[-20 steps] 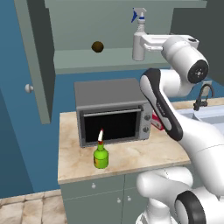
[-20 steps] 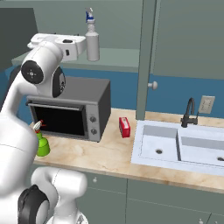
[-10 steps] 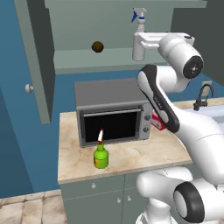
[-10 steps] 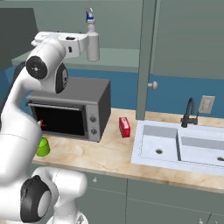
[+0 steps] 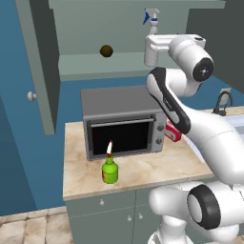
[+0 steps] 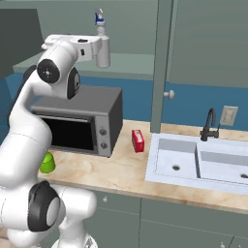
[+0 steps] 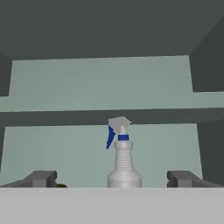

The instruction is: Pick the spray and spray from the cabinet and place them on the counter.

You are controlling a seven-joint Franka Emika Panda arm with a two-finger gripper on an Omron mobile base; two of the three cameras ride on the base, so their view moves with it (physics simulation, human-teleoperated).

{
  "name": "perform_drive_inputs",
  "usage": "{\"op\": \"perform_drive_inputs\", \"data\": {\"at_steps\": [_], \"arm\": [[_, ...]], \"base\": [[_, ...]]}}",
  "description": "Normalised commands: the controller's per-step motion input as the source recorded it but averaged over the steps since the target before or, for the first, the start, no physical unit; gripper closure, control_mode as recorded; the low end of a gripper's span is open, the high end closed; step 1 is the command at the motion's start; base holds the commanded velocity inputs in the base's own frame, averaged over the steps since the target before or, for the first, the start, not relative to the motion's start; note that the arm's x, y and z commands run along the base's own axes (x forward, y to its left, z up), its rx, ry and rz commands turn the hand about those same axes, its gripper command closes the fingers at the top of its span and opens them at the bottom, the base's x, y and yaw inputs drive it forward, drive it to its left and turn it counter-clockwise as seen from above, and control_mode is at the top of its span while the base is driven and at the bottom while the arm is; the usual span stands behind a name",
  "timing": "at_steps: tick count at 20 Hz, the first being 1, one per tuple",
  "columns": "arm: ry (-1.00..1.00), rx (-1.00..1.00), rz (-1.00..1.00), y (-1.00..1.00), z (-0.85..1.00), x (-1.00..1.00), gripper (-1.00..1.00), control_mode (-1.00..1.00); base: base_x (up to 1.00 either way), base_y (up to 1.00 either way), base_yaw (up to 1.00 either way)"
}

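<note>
Wide-open, the two-finger gripper (image 7: 112, 179) holds nothing; its dark fingertips (image 7: 41, 178) flank the tall grey-white trigger bottle with blue-white nozzle (image 7: 121, 153) inside the grey-green wall cabinet (image 5: 86, 28), seemingly without touching. On the beige marbled counter (image 5: 143, 170), the shorter green trigger bottle (image 5: 109, 167) stands nearer.

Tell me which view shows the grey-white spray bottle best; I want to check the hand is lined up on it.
The hand view: the grey-white spray bottle stands upright, centred between the open hand's fingertips. In the left base view its nozzle, neck and lower body clear the hand; the right base view shows most of the bottle.
</note>
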Motion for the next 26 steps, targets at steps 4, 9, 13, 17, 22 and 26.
{"op": "perform_drive_inputs", "data": {"at_steps": [4, 9, 13, 17, 22, 26], "arm": [[0.00, -0.02, -0.01, -0.13, -0.07, 0.18, -1.00, -1.00], [0.00, -0.01, 0.00, -0.07, -0.01, 0.21, -1.00, -1.00], [0.00, 0.00, 0.00, 0.00, 0.00, 0.21, -1.00, -1.00], [0.00, 0.00, 0.00, 0.00, 0.00, 0.19, -1.00, -1.00], [0.00, 0.00, 0.00, 0.00, 0.00, 0.20, -1.00, -1.00], [0.00, -0.01, 0.00, 0.00, 0.00, 0.25, -1.00, -1.00]], "base": [[0.00, 0.00, 0.00], [0.00, 0.00, 0.00], [0.00, 0.00, 0.00], [0.00, 0.00, 0.00], [0.00, 0.00, 0.00], [0.00, 0.00, 0.00]]}}
